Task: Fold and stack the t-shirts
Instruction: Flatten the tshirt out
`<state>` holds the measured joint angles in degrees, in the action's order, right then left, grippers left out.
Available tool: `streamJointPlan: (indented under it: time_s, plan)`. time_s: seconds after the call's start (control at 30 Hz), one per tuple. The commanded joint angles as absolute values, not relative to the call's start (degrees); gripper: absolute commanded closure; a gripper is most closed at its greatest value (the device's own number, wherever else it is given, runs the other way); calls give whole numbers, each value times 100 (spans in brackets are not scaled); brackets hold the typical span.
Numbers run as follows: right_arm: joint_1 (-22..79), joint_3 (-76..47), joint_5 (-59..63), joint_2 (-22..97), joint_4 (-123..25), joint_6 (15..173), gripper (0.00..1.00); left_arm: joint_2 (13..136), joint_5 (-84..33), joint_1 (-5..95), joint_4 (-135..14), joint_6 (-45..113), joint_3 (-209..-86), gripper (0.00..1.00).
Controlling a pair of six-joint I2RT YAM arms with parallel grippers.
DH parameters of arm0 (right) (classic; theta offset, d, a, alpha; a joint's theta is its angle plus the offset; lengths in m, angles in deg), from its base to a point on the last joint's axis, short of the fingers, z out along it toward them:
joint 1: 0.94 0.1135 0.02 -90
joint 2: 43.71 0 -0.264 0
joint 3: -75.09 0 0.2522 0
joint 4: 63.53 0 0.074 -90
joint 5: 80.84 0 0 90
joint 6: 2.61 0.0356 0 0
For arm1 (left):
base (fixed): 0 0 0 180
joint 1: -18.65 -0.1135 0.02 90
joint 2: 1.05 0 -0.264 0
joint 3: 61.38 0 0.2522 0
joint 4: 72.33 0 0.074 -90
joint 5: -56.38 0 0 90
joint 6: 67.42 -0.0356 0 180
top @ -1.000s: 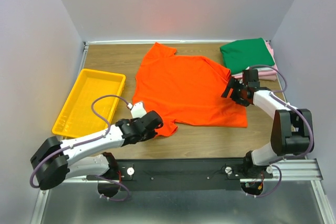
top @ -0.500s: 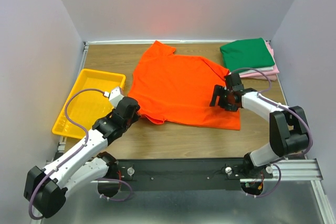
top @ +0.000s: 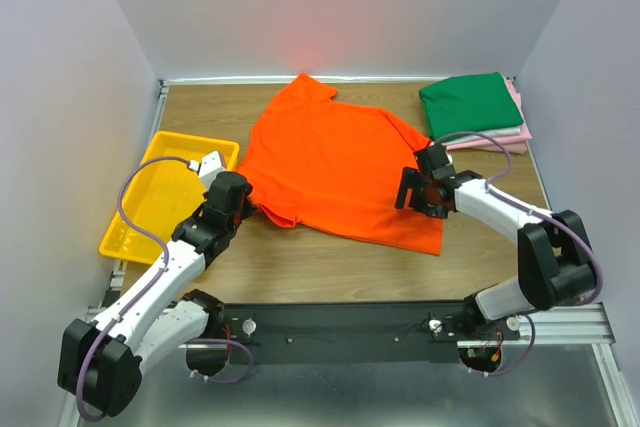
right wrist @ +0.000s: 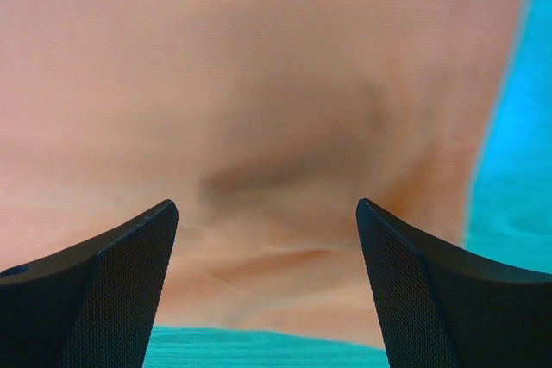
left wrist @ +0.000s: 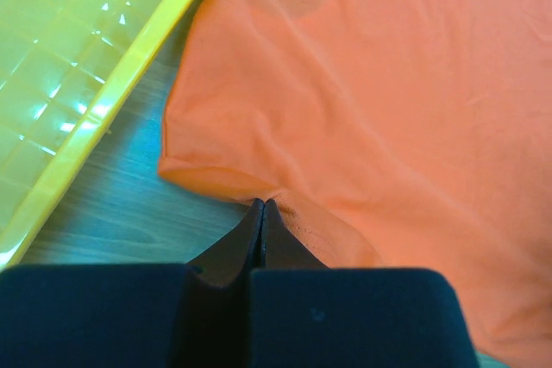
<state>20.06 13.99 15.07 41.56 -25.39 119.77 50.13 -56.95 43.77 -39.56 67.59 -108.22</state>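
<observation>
A bright orange t-shirt lies spread open and slightly skewed across the middle of a wooden table. At the far right corner sits a stack of folded shirts, a green t-shirt on top of a pink t-shirt. A yellow tray sits to the left, its rim just beside the orange shirt's left edge.

The left gripper has its jaws pressed together on a small pinch of the shirt's near-left hem, and the cloth puckers there. The right gripper is low over the shirt's right side with its jaws spread wide and holding nothing. A soft wrinkle runs between its fingers.

The left hold looks thin, so a pull may let the hem slip free. Dragging leftward could snag the cloth on the tray's rim. If the right jaws close on the wrinkle, they may gather two layers and spoil the fold.
</observation>
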Motion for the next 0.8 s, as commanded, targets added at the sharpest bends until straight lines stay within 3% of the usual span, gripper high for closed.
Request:
streamJointPlan:
  time_s: [0.0, 0.23, 0.77]
  plan:
    - [2016, 1351, 2330, 3733, -1621, 12219, 10, 4931, -5551, 4335, -4274, 6485, -10871, 100]
    - [2016, 1334, 2454, 3530, -400, 12421, 11, 4940, -5287, 4335, -4459, 6336, -10828, 100]
    - [2024, 1905, 1935, 3293, 42, 13124, 34, 4756, -4927, 4343, -4696, 6195, -10748, 100]
